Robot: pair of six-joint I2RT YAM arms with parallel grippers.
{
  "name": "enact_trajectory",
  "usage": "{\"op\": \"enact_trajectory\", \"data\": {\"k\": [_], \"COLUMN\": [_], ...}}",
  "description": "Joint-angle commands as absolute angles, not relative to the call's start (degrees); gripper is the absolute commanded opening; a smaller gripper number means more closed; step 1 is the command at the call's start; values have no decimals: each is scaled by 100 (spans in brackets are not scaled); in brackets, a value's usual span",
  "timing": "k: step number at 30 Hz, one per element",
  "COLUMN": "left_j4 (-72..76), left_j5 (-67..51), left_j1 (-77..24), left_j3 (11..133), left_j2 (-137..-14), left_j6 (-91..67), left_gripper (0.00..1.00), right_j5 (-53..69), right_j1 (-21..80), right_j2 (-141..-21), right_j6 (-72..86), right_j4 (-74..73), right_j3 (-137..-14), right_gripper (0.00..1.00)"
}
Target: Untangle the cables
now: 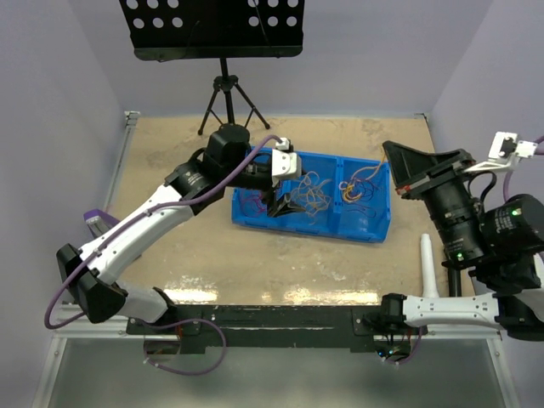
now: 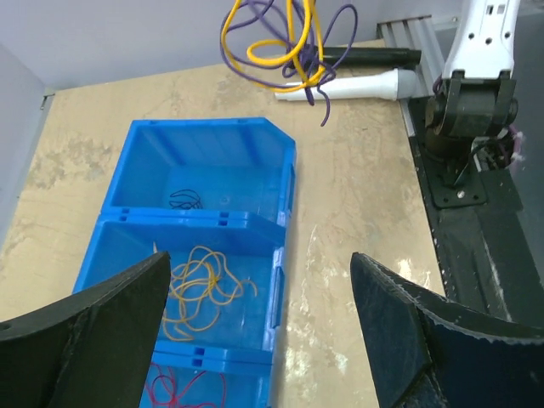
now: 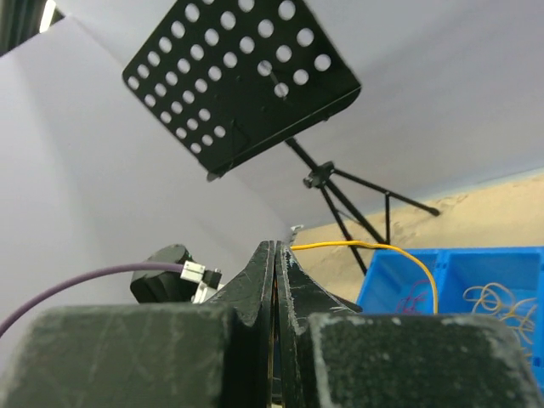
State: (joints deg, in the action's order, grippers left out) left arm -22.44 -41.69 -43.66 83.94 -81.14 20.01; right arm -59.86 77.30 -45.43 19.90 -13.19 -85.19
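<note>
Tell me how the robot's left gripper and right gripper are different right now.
The left gripper is wide open with nothing between its fingers; the right gripper is shut, pinching a yellow cable. The left gripper points mostly sideways over the blue bin; the right gripper sits by the bin's right end. Both have two black fingers.

Scanning every view now: no lettering, labels, brand marks or numbers come through clearly enough to read.
</note>
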Motion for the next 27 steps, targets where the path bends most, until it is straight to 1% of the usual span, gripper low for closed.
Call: {"op": "enact_trajectory", "data": {"k": [1,4,7,11,12,15,17,22,27], "left_j4": [-2443,-2619,-2751,-2619,-2628,-2794,-2935,-3155,-3339], "left_j5": [-4044,-3956,-3999,-3982,-3990,-4043,-4270,-4807,-5028], "left_j1": [-4342,-4342,-4342,-4333,-4324,-4324,-4324,-4324,-4324], "left_j3": [8279,8376,8542,8552,8569,8692,8736,8736,8746], "left_j2": [-7621,-7427,-7287,-7032,-6979,-6935,-6917,-6855,-6882], "left_j6": [2785,3164,3129,2962,2953,2971,2944,2717,2724], "left_gripper": [90,91,95,96,95,86,84,92,93], "right_j5": [-5231,-4862,-4685,-4518,-4465,-4403,-4395,-4333,-4333], "right_j1": [7743,7752,7752,7743,7743,7743,7743,7743,7743], "right_j2": [-4737,-4842,-4966,-5071,-5097,-5176,-5221,-5247,-5422], "right_j6": [2443,2470,2505,2514,2505,2479,2496,2505,2470], "right_j4": [-1213,-1116,-1090,-1037,-1011,-1028,-1046,-976,-897], "right_j3": [-8236,-8139,-8051,-7937,-7919,-7928,-7919,-7849,-7884], "right_gripper": [0,0,0,0,0,0,0,0,0]}}
